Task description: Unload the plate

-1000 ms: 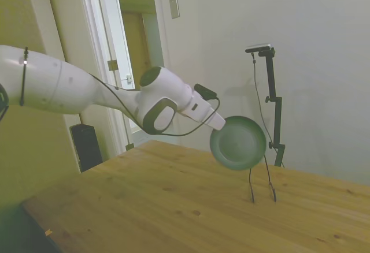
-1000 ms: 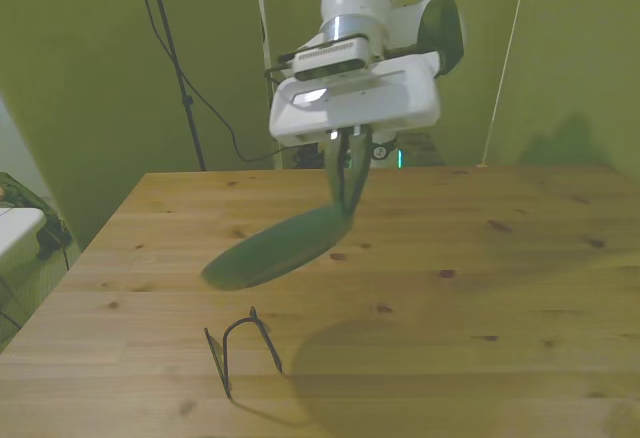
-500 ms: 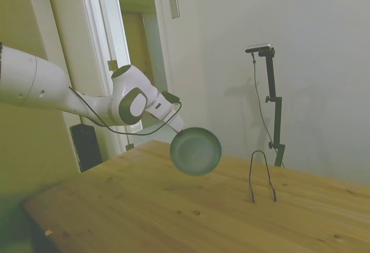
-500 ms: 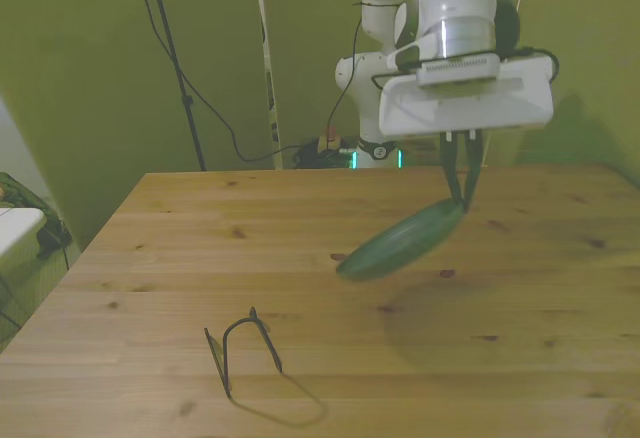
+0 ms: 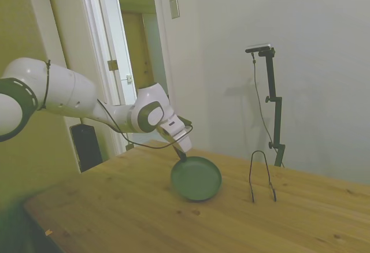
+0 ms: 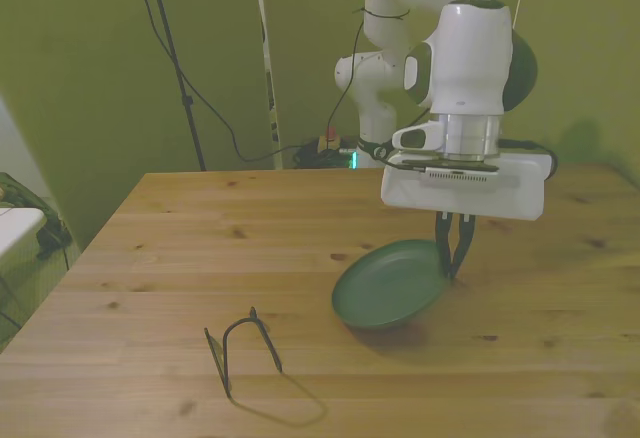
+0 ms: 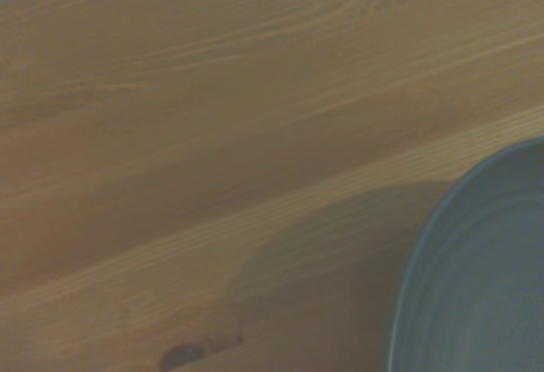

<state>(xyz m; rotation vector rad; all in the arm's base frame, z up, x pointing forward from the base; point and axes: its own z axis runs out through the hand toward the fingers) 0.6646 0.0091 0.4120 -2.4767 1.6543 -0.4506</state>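
Plate low over the middle of the surface, wire stand well apart from it.

From where I stand, the plate (image 6: 390,283) sits tilted just above the surface (image 6: 150,248), its lower edge at or nearly on the wood, toward the front view's right of centre. The end effector (image 6: 453,264) comes down from above and clamps the plate's rim on the side toward the front view's right. The wire stand (image 6: 243,346) stands upright on the surface nearer the front edge, toward the front view's left, well clear of the plate. In the side view the plate (image 5: 196,178) lies between the arm (image 5: 87,100) and the wire stand (image 5: 260,175).
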